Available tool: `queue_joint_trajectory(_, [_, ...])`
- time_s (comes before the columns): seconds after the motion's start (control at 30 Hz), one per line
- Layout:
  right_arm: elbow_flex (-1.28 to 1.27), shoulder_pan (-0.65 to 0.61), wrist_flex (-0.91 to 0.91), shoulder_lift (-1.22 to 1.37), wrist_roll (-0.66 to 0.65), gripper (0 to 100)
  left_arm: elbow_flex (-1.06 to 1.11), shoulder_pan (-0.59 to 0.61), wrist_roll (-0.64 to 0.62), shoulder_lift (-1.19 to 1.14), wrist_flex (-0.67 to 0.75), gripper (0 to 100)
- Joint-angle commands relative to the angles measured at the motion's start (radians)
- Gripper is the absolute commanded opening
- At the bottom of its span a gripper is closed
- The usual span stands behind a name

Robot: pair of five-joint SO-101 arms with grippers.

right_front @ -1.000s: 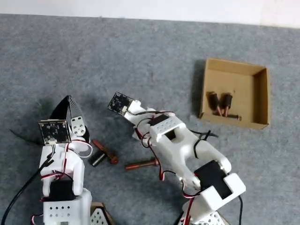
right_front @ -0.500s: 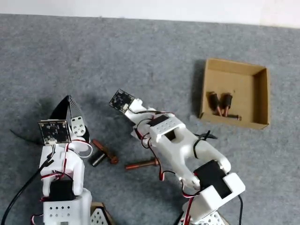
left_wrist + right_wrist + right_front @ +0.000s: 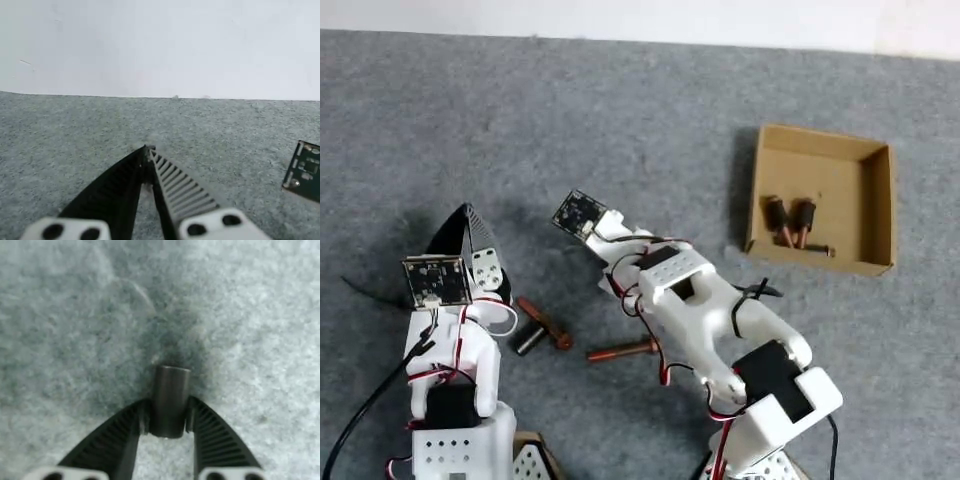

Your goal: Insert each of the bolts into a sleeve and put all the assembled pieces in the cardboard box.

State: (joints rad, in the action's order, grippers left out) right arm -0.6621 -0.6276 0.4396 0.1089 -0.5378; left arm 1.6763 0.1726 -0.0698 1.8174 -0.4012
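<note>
right gripper [image 3: 167,416] is open around a sleeve [image 3: 170,400], shifting only slightly, well apart from the box [image 3: 876,190] | left gripper [image 3: 148,151] is resting clenched, empty | bolt [image 3: 620,351] nearer the box is awaiting insertion

Your grey bench [image 3: 620,120] carries the cardboard box [image 3: 820,138]. You also have one bolt [image 3: 620,351], plus another bolt [image 3: 542,321] beside a sleeve [image 3: 528,340].

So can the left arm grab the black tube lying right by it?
Probably yes: the tube lies uncovered close by, a bolt right beside it, and the left gripper is shut but empty.
</note>
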Motion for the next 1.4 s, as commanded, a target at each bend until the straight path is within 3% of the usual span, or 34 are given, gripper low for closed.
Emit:
queue_joint_trajectory(0.0, [0.013,-0.013,-0.053,-0.004,0.012,10.9,0.019,0.001,0.003,0.013,-0.003,1])
queue_joint_trajectory(0.17, [0.012,-0.008,-0.091,-0.004,0.11,10.9,0.019,0.001,0.003,0.013,-0.003,1])
queue_joint_trajectory(0.6, [0.007,-0.01,-0.085,-0.004,0.104,10.8,0.019,0.001,0.003,0.013,-0.003,1])
queue_joint_trajectory(0.77, [0.01,-0.012,-0.025,-0.002,0.0,10.8,0.019,0.001,0.003,0.013,-0.003,1])
queue_joint_trajectory(1.23, [0.008,-0.012,-0.019,-0.002,0.005,10.6,0.019,0.001,0.003,0.013,-0.003,1])
queue_joint_trajectory(1.37, [0.007,-0.012,-0.018,-0.002,0.003,0.2,0.019,0.001,0.003,0.013,-0.003,1])
